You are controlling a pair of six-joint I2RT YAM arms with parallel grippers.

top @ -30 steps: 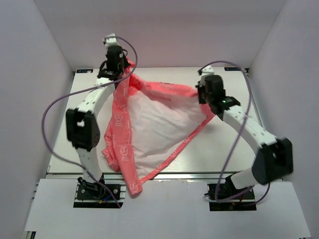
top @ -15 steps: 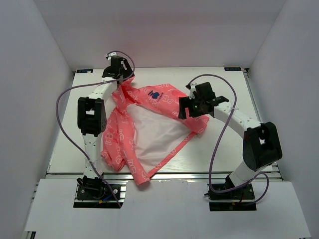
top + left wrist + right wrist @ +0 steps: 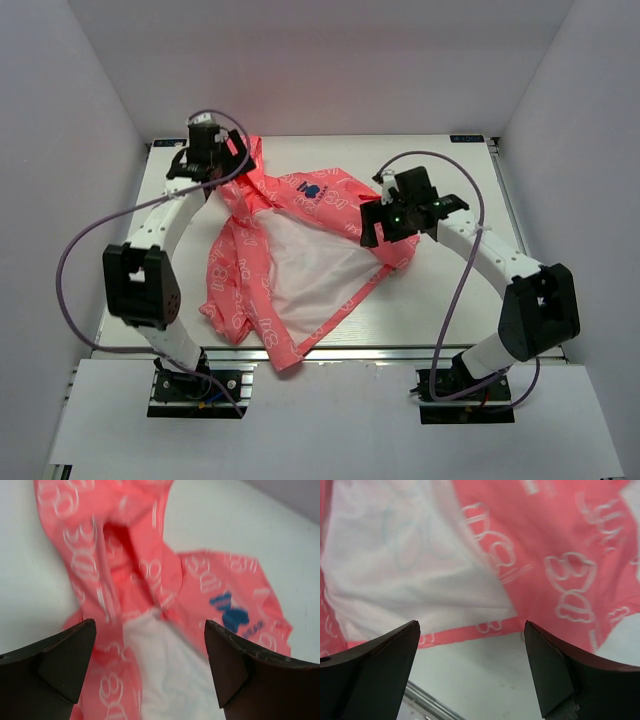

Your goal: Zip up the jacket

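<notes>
The jacket [image 3: 290, 260] is lying open across the middle of the table [image 3: 440, 300], its white lining [image 3: 305, 260] facing up. Its hood [image 3: 245, 165] is pointing toward the table's far left corner, and one lower corner seems to be spilling over the table's near edge. A small dark blue emblem [image 3: 312, 191] is showing on the panel nearer the table's far edge. The left gripper [image 3: 212, 168] is hovering above the table's far left part, over the hood, with its fingers [image 3: 60, 655] spread wide and gripping nothing. The right gripper [image 3: 395, 215] is hanging right of the table's middle, over the jacket's right edge, its fingers [image 3: 555, 665] likewise released and apart from the fabric.
</notes>
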